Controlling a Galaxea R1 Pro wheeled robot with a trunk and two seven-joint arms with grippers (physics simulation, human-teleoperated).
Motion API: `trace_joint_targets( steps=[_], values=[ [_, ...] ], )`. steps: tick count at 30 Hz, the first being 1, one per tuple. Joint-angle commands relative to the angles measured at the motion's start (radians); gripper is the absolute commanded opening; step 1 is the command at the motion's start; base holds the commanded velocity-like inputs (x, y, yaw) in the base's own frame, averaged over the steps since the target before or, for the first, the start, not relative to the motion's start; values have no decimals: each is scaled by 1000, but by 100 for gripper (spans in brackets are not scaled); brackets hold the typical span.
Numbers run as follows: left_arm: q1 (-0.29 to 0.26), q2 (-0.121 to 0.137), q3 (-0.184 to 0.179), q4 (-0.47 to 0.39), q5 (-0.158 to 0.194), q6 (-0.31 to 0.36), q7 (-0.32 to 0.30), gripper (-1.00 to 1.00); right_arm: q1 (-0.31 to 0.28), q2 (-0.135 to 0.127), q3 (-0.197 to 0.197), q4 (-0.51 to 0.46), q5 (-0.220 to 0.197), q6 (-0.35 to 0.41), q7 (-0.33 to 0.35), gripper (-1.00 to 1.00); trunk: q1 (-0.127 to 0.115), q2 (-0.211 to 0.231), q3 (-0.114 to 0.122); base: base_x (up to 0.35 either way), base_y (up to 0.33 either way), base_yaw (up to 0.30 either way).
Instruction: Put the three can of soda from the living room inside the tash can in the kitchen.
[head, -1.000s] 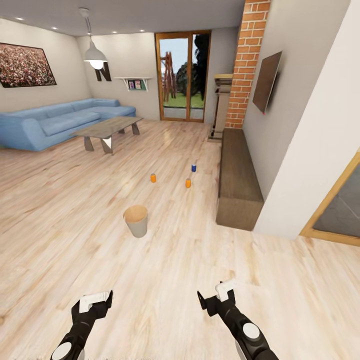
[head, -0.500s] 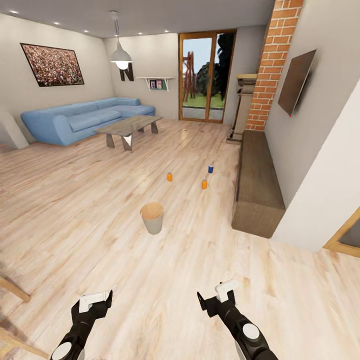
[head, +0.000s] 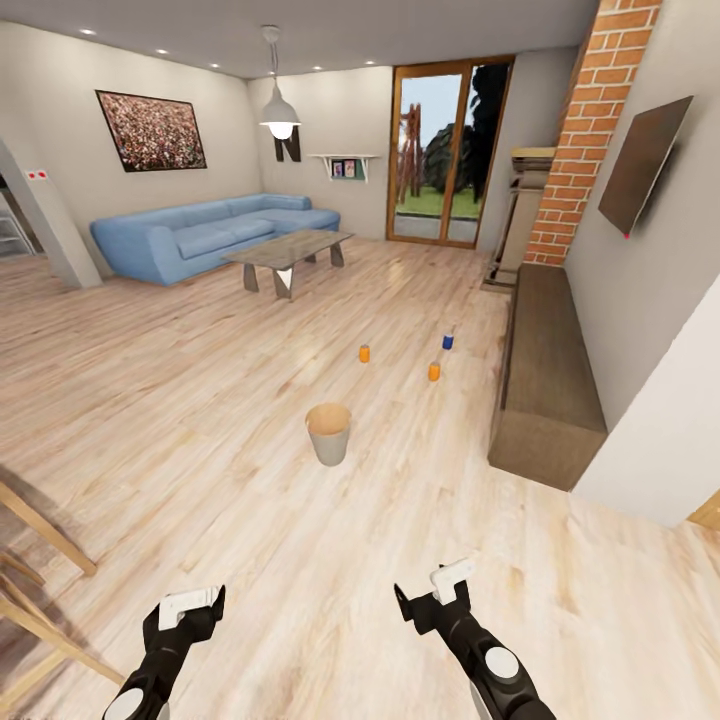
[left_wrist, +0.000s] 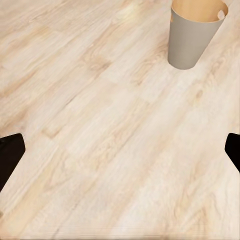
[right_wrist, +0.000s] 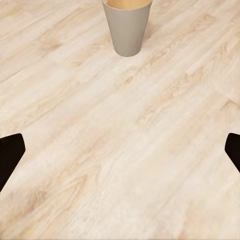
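Note:
Three soda cans stand on the living room's wood floor: an orange can (head: 364, 353), a second orange can (head: 434, 371) and a blue can (head: 447, 341). Nearer to me stands the trash can (head: 328, 433), grey outside and coppery inside, upright on the floor; it also shows in the left wrist view (left_wrist: 194, 35) and the right wrist view (right_wrist: 127, 27). My left gripper (head: 190, 607) and right gripper (head: 435, 590) hang low at the near edge, both open and holding nothing, well short of the trash can.
A long dark wooden bench (head: 546, 368) runs along the right wall below a black screen (head: 643, 163). A blue sofa (head: 200, 235) and a grey low table (head: 288, 251) stand far left. Wooden legs (head: 40, 580) jut in at the near left.
The whole view has swung to the left, so cans, trash can and bench sit further right in the picture. Wooden legs have come into view at the near left. Both grippers stay as they were.

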Motion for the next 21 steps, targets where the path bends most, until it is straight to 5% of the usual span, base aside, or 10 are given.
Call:
trace_joint_targets(
  steps=[1,21],
  values=[
    [0,0,0,2,0,0,0,100,0,0,0,0,0,1,0,100,0,0,0,0,0,43],
    [0,0,1,10,-1,1,2,100,0,0,0,-1,0,-2,0,100,0,0,0,58,0,8]
  ],
)
